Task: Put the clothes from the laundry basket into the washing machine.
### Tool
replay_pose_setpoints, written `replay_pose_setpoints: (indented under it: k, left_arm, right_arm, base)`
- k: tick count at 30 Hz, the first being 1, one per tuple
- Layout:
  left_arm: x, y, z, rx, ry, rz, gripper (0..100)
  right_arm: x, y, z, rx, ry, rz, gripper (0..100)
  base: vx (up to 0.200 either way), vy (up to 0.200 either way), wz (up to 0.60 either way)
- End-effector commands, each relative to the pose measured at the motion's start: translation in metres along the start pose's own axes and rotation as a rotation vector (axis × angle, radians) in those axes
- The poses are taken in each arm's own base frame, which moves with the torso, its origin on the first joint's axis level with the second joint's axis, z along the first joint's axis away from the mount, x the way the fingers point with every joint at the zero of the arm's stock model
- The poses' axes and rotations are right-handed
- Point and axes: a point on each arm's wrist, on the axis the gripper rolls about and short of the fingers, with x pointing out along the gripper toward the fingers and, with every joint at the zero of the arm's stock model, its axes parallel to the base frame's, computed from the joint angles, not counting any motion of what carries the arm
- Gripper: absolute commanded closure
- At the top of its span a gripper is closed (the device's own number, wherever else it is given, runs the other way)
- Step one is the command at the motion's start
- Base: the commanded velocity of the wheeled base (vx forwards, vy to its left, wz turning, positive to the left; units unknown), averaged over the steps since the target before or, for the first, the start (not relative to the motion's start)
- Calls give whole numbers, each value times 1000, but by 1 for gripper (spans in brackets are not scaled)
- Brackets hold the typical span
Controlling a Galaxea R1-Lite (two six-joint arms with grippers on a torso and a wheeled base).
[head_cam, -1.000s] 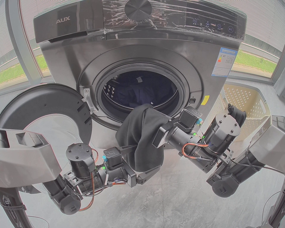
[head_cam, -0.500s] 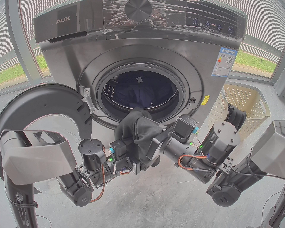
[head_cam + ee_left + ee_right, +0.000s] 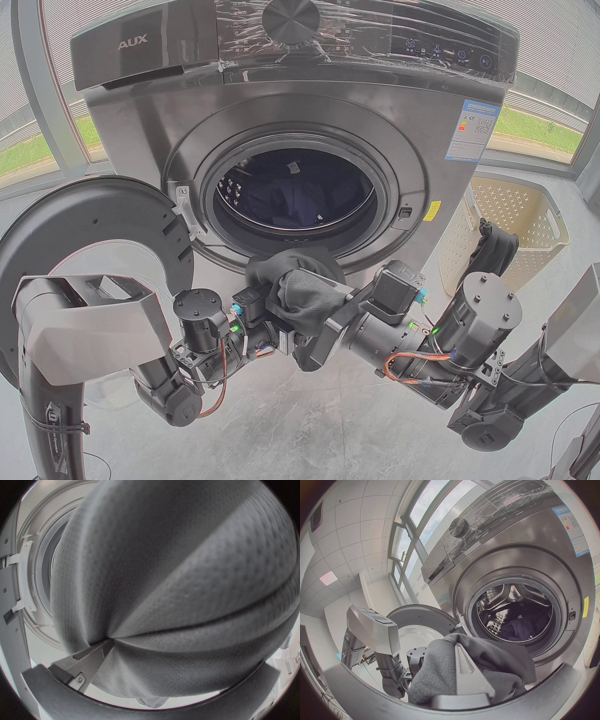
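Observation:
A dark grey garment (image 3: 275, 270) is bunched up just below the open drum (image 3: 294, 187) of the washing machine (image 3: 294, 100). My right gripper (image 3: 295, 294) is shut on it, with one finger (image 3: 468, 667) lying over the cloth (image 3: 437, 667). From the left, my left gripper (image 3: 300, 340) is pushed in under the bundle. It is open: one finger (image 3: 90, 661) stands well off to the side and the cloth (image 3: 175, 583) drapes over the rest. Dark clothes (image 3: 525, 625) lie inside the drum. Another dark piece (image 3: 497, 247) hangs over the rim of the laundry basket (image 3: 531, 212).
The round washer door (image 3: 94, 237) stands swung open on the left, close behind my left arm. The cream basket stands on the floor at the machine's right side. Grey floor tiles (image 3: 325, 425) lie in front of the machine.
My right gripper has come back from the drum's rim with the garment. The left arm has come down and moved right, in under the hanging cloth, which is now bunched between the two grippers.

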Motion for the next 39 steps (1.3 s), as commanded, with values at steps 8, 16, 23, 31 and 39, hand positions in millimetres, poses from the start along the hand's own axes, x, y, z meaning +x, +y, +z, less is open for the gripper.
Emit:
replay_pose_setpoints:
  k: [8, 16, 23, 31, 39]
  left_arm:
    - [6, 3, 13, -13, -56, 34, 100]
    - [-8, 2, 58, -31, -167, 35, 100]
    - [-41, -6, 86, -60, -202, 21, 100]
    - [-61, -12, 102, -71, -233, 10, 100]
    - [-70, -13, 111, -110, -258, 39, 100]
  right_arm:
    - [-7, -1, 9, 3, -18, -23, 100]
    - [-16, -32, 21, -6, -40, -128, 100]
    - [-17, -64, 13, -25, -16, -222, 100]
    - [-10, -68, -16, -10, 60, -224, 100]
    - [-6, -59, -6, 6, 22, -189, 0]
  base:
    - [0, 0, 0]
    - [0, 0, 0]
    - [0, 0, 0]
    - [0, 0, 0]
    - [0, 0, 0]
